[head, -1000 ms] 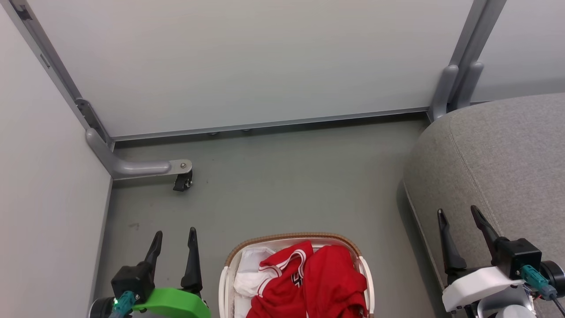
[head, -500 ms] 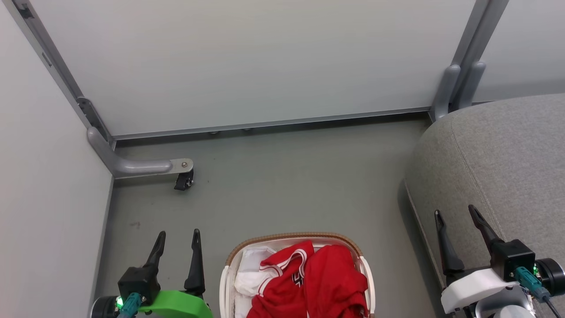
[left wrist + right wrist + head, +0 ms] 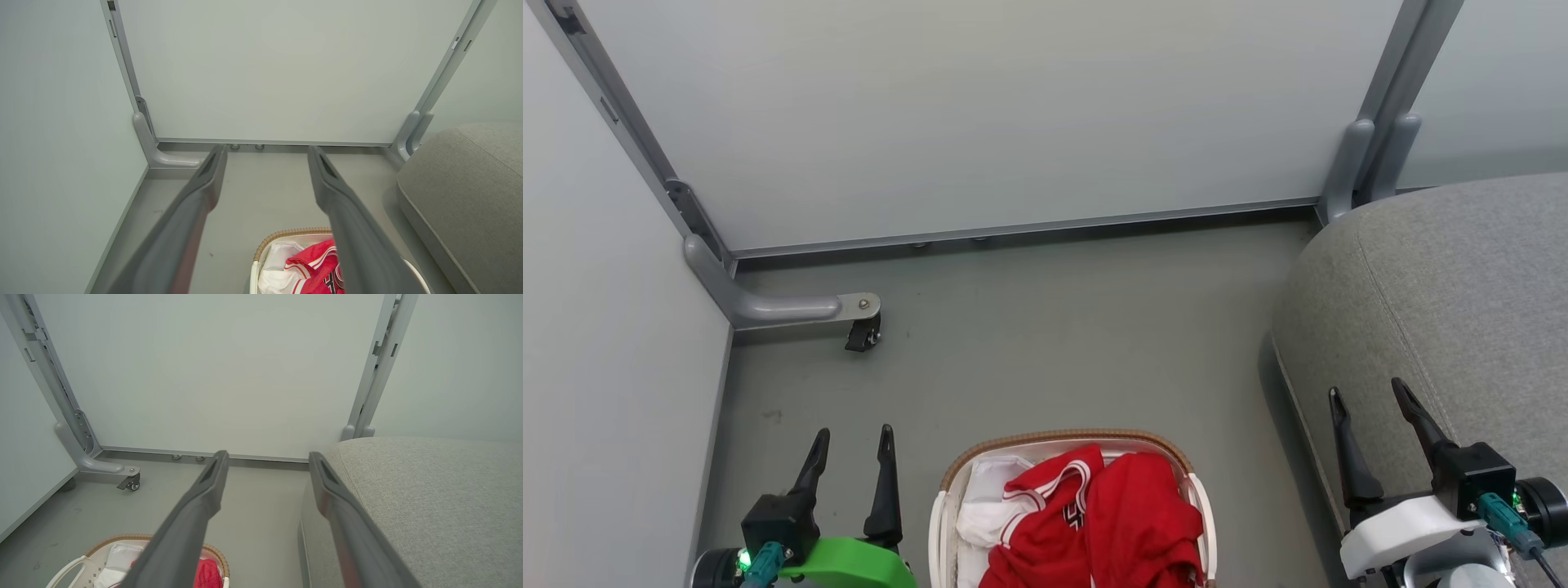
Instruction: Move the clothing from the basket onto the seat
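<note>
From the head view, my left fingers (image 3: 882, 482) stand spread apart with nothing between them, over the floor (image 3: 1045, 343) just left of the basket (image 3: 1062, 437). My right fingers (image 3: 1347, 449) are spread too, holding nothing, at the near edge of the seat (image 3: 1445, 286). The clothing (image 3: 1094, 514) lies heaped in the basket, on the white liner (image 3: 984, 523). I count two red pieces, a jersey (image 3: 1045, 506) with white-striped trim and a plain one (image 3: 1143, 514), plus one basket and one seat.

Along my left fingers (image 3: 196, 212), the basket (image 3: 286, 233) sits low and to the right. The clothing (image 3: 314, 261) looks soft, light and limp. I judge it will sag and drape, so I would pinch a raised fold near the top and keep clear of the liner.

Along my right fingers (image 3: 204, 502), the seat (image 3: 429, 490) is close on the right, broad and bare. A corner of the basket (image 3: 122, 537) and a patch of red clothing (image 3: 206, 573) sit at the bottom edge.
</note>
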Robot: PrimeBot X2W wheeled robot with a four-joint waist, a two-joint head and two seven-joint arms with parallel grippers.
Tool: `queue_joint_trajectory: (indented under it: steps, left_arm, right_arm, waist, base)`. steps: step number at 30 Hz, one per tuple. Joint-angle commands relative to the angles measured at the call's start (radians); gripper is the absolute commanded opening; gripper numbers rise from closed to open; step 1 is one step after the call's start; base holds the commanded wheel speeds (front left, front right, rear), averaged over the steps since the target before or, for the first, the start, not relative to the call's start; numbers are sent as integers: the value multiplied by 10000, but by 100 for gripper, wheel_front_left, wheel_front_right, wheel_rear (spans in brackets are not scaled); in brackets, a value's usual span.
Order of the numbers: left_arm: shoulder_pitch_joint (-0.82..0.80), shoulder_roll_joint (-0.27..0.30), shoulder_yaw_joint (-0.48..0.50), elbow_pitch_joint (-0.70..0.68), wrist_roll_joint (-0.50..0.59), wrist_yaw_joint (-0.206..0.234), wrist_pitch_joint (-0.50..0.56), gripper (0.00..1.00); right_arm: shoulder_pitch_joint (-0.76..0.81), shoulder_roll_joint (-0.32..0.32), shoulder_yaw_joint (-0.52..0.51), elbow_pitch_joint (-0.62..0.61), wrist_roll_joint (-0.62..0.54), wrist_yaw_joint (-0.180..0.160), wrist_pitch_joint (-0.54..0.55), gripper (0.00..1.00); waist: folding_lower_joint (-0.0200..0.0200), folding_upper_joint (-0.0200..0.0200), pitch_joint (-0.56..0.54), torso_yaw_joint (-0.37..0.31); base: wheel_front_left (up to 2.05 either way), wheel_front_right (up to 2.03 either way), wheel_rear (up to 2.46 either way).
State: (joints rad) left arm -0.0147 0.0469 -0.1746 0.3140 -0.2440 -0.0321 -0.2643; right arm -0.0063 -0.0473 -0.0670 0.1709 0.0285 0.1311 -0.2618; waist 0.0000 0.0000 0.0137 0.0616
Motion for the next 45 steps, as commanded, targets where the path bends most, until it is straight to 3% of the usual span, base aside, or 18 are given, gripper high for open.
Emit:
queue_joint_trajectory:
  steps: [1, 9, 20, 34, 45]
  left_arm:
    - [68, 62, -3, -28, 38, 1, -4, 100]
    - [-96, 61, -162, -66, 127, -35, -2, 100]
    - [-1417, 59, -1445, 410, 487, -344, -1, 100]
    - [-4516, 66, -4449, 3452, 578, -683, 1, 100]
    - [-6206, 67, -6366, 5832, 547, -886, 0, 100]
  right_arm:
    - [100, -57, -26, -36, 67, -6, -49, 100]
    - [-77, -57, -83, -199, 25, -6, -49, 100]
    - [-1098, -54, -268, -625, 80, -6, -48, 100]
    - [-2848, -45, -19, -1064, 470, -6, -49, 100]
    - [-3801, -40, 512, -1474, 1072, -6, -48, 100]
  waist:
    - [0, 0, 15, -8]
    - [0, 0, 299, -129]
    - [0, 0, 2182, -683]
    - [0, 0, 5468, -2052]
    - [0, 0, 7139, -2982]
  base:
    - [0, 0, 0]
    - [0, 0, 0]
    - [0, 0, 0]
    - [0, 0, 0]
    - [0, 0, 0]
